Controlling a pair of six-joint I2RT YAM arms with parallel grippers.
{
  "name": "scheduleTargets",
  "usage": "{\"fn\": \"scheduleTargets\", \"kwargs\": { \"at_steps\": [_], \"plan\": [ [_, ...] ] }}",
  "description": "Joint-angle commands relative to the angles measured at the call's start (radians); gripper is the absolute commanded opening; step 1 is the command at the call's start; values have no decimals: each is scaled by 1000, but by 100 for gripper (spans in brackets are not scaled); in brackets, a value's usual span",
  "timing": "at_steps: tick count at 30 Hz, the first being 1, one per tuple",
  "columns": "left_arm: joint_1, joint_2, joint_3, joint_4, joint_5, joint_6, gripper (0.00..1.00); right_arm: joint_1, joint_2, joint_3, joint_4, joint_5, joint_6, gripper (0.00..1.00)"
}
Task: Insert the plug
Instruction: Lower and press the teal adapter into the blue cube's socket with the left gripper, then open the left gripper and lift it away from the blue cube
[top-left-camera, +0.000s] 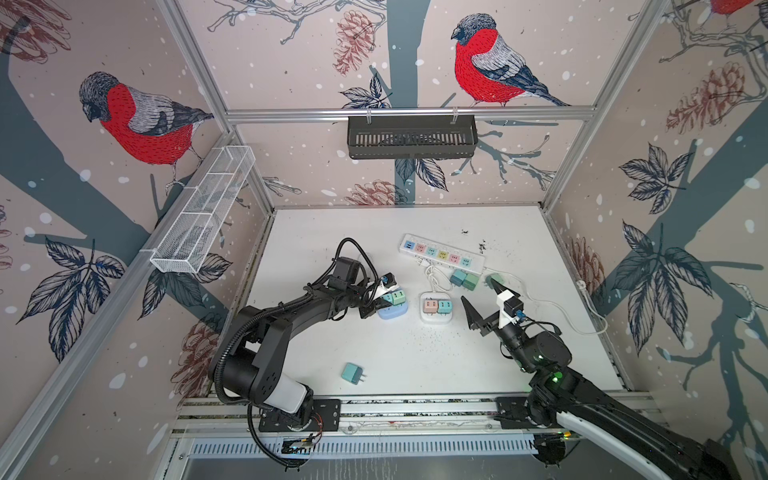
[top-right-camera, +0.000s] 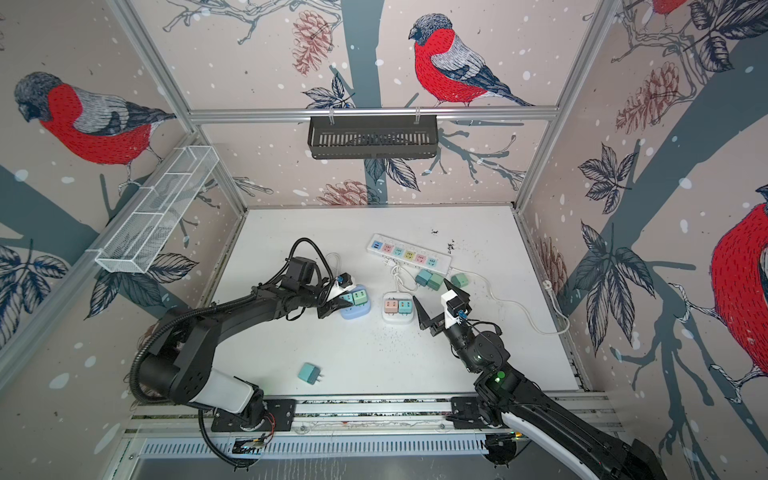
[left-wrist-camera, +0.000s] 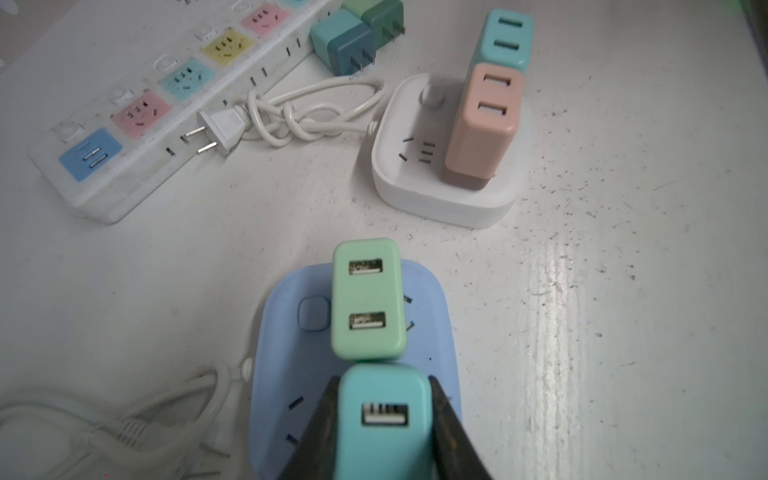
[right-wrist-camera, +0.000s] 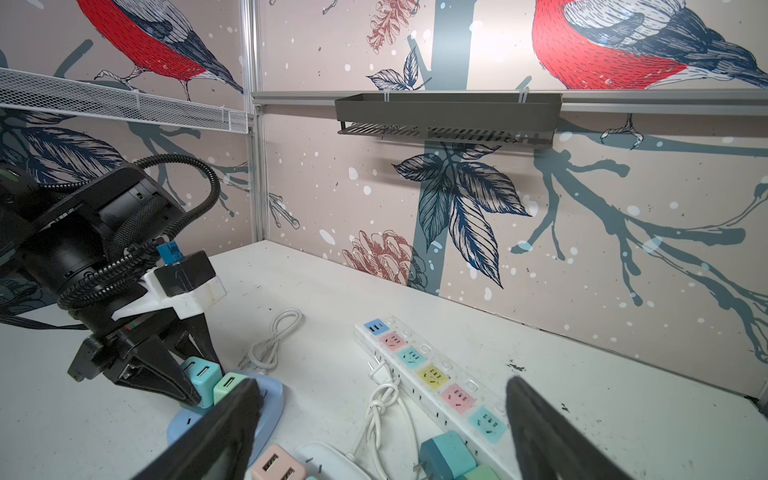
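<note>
My left gripper (left-wrist-camera: 382, 380) is shut on a teal plug (left-wrist-camera: 382, 419), one black finger on each side. The plug stands upright on the blue socket block (left-wrist-camera: 282, 353), right beside a green plug (left-wrist-camera: 368, 299) seated in the same block. Its prongs are hidden. In both top views this group sits left of centre, with the left gripper (top-left-camera: 380, 305) (top-right-camera: 338, 305) over the blue block (top-left-camera: 395, 314). My right gripper (top-left-camera: 478, 291) (right-wrist-camera: 381, 382) hangs open and empty above the table, to the right of the white socket cube (top-left-camera: 435, 320).
The white cube carries a pink plug (top-left-camera: 429, 306) and a teal plug (top-left-camera: 445, 306). Three loose plugs (top-left-camera: 465, 279) lie by the strip's near end, and another loose teal plug (top-left-camera: 352, 372) lies near the front. White cords (top-left-camera: 434, 278) coil between the strip and the cube.
</note>
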Motion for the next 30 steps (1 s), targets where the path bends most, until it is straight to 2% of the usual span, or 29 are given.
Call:
{"fn": "scheduleTargets", "kwargs": {
  "at_steps": [1, 5, 11, 18, 23, 30],
  "plan": [
    [-5, 1, -12, 23, -43, -11, 0, -2, -2, 1, 25, -6, 14, 92],
    [-5, -3, -42, 72, -64, -31, 0, -3, -2, 1, 24, -8, 15, 92],
    [-5, 26, -19, 11, -33, -2, 0, -4, -5, 1, 22, -9, 17, 92],
    [10, 173, 116, -259, -79, 90, 0, -5, -4, -1, 25, -10, 19, 92],
    [62, 168, 126, -283, -35, 114, 0, -7, -1, -2, 29, -12, 19, 92],
    [110, 192, 197, -443, -114, 217, 0, -10, 14, -1, 35, -9, 19, 92]
  ]
}}
